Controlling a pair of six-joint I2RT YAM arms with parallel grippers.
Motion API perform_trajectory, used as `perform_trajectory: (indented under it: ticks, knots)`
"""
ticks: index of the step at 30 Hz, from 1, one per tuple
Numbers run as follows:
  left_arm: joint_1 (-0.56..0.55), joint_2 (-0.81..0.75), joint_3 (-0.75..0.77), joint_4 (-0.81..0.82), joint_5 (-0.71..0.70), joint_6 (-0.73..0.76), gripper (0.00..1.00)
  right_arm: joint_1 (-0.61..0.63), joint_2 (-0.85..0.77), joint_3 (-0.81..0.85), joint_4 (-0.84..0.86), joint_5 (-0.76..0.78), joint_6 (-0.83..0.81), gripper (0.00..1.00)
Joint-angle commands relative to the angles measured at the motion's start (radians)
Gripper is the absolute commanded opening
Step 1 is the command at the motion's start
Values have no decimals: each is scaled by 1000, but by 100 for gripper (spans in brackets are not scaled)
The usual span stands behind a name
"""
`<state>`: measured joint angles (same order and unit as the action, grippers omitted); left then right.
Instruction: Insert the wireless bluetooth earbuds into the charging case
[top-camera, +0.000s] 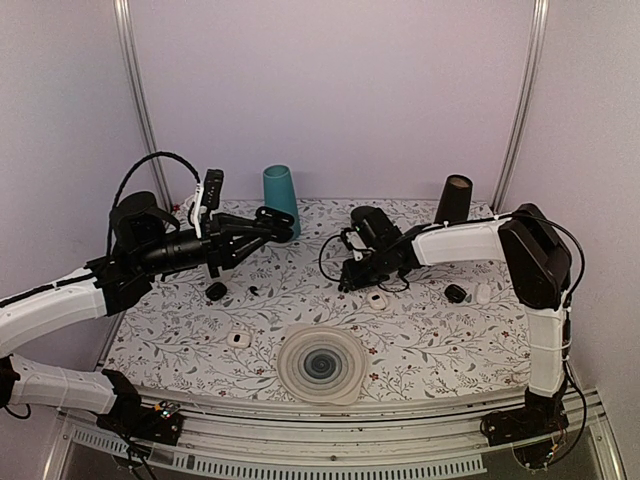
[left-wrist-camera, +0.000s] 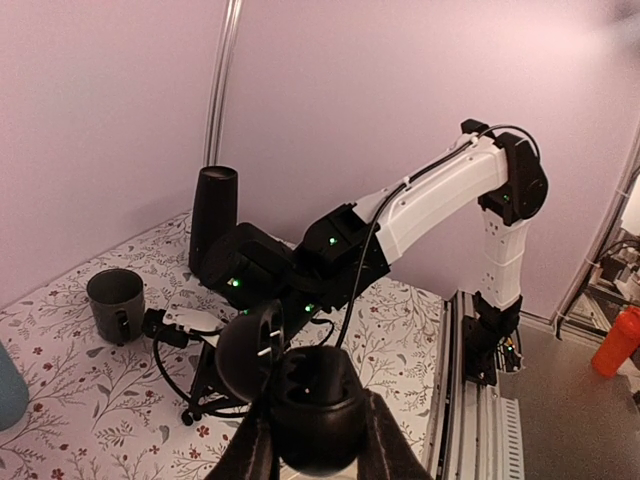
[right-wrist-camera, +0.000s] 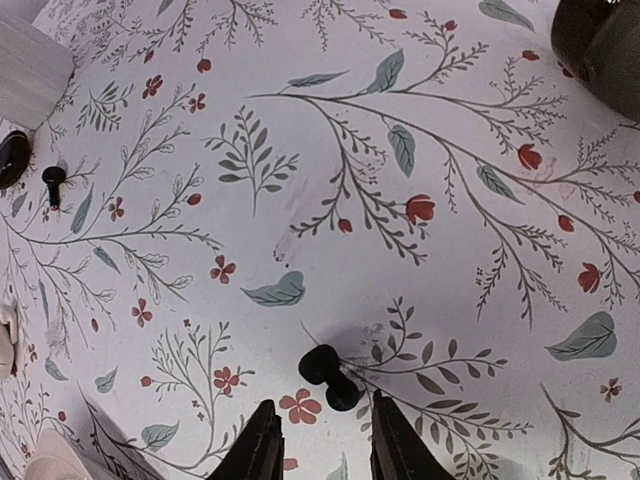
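Key relation: a tiny glossy black rounded earbud (right-wrist-camera: 330, 378) lies on the white floral-printed worktop (right-wrist-camera: 470, 300), just ahead of the right tool (right-wrist-camera: 322, 410), at 12 o'clock from the gap between its fingers.
Long axis: the bud's length runs from 10 to 4 o'clock, slanted across that gap.
Right tool: open and empty, set low, one finger either side of the bud's near end. Contact cannot be told.
Left tool (left-wrist-camera: 318, 432): closed on a smooth black oval charging case (left-wrist-camera: 315, 405), its round lid hinged open, raised above the worktop.
Nearer arm: the right is judged nearer to this bud.
Second earbud (right-wrist-camera: 52, 182): at 10 o'clock, well apart.
Textures: the buds are glossy and rounded, judged slippery; the worktop is matt and flat.
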<state>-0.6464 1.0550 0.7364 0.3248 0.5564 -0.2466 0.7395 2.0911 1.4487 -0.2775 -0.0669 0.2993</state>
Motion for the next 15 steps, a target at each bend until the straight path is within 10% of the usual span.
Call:
perform_trajectory:
  ticks: [1, 15]
  knots:
    - [16, 5, -5, 22, 3, 0, 0, 2, -18, -9, 49, -35, -1, 30]
    - [18, 5, 2, 10, 0, 6, 0, -58, 66, 56, 46, -53, -98, 30]
